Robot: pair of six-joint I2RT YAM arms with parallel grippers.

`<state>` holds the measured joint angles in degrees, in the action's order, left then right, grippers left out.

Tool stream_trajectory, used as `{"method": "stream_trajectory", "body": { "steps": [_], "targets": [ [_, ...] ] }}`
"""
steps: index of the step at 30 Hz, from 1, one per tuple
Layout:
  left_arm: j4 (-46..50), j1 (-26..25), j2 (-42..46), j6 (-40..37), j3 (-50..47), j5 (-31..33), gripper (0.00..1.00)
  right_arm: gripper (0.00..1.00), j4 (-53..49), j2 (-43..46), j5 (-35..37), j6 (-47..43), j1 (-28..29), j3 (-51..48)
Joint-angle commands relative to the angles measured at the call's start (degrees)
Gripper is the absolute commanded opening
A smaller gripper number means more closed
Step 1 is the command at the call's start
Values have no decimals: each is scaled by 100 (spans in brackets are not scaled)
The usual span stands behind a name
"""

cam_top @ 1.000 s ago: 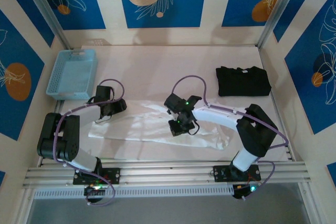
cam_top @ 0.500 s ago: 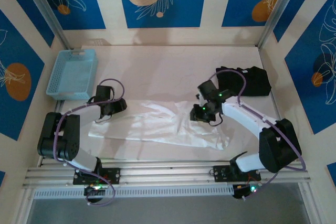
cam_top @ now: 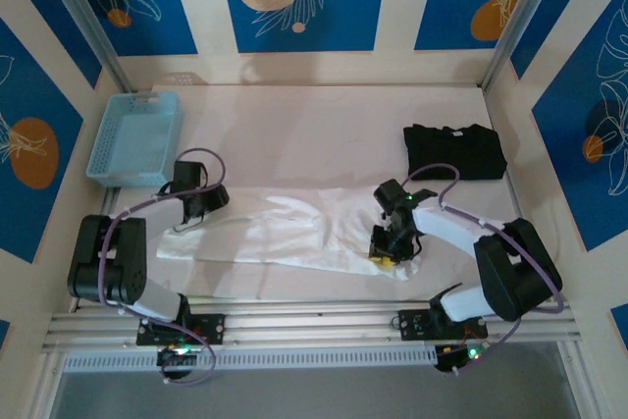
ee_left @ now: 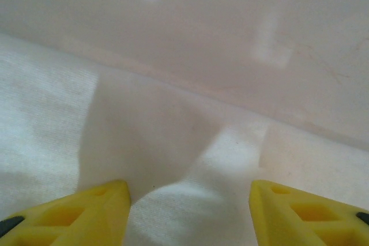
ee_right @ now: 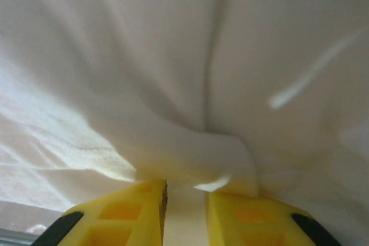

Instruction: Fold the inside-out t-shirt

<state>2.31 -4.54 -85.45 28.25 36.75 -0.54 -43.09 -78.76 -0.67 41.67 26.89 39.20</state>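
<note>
The inside-out t-shirt lies as a long white band across the middle of the surface. It runs left to right, creased and loosely doubled near its centre. A blue basket sits far left and a black folded garment far right, both apart from the shirt.

Left fingers: released and part open, low over the shirt's left end. Cloth lies flat below them and nothing is caught between. Probably stationed there to take or steady that end.

Right fingers: nearly together, but opening, at a raised fold of the shirt at its near right end. Creases run into the tips, but these are parted, not pinching. Judged to be letting go of that end or readying to grip it.

The top view gives the layout, with one arm at each end of the band, which suits a lengthwise fold. It is too coarse to show finger spacing. The left wrist view adds the shirt's far edge against bare surface just beyond the gap. The right wrist view adds the pucker at the tips. The top view also shows a yellow spot at the right fingers, and whether it is finger or patch cannot be told.
</note>
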Motion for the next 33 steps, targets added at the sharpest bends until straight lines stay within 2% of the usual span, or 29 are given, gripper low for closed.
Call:
{"method": "stream_trajectory", "body": {
  "steps": [1, 4, 8, 11, 14, 27, 29, 33],
  "targets": [
    [233, 84, 307, 189, -75, 288, 58, 27, -26, 588, 139, 139, 56, 132],
    [295, 84, 646, 250, -36, -1, 59, 33, 216, 944, 251, 80, 165, 229],
    [357, 88, 1041, 211, -79, -221, 62, 38, 490, 880, 326, 323, 185, 135],
    [373, 97, 977, 189, -96, -72, 66, 38, 688, 614, 314, 615, 235, 36],
    [489, 167, 737, 249, -31, -214, 65, 38, 740, 387, 390, 729, 284, 45],
    [576, 179, 1222, 273, -366, -527, 66, 39, 840, 238, 536, 355, 340, 191],
    [714, 178, 1340, 221, -315, -518, 66, 39, 718, 296, 736, 263, 345, 244],
    [672, 172, 1563, 356, -296, -921, 66, 49, 307, 585, 1145, -54, 23, 354]
  ]
}}
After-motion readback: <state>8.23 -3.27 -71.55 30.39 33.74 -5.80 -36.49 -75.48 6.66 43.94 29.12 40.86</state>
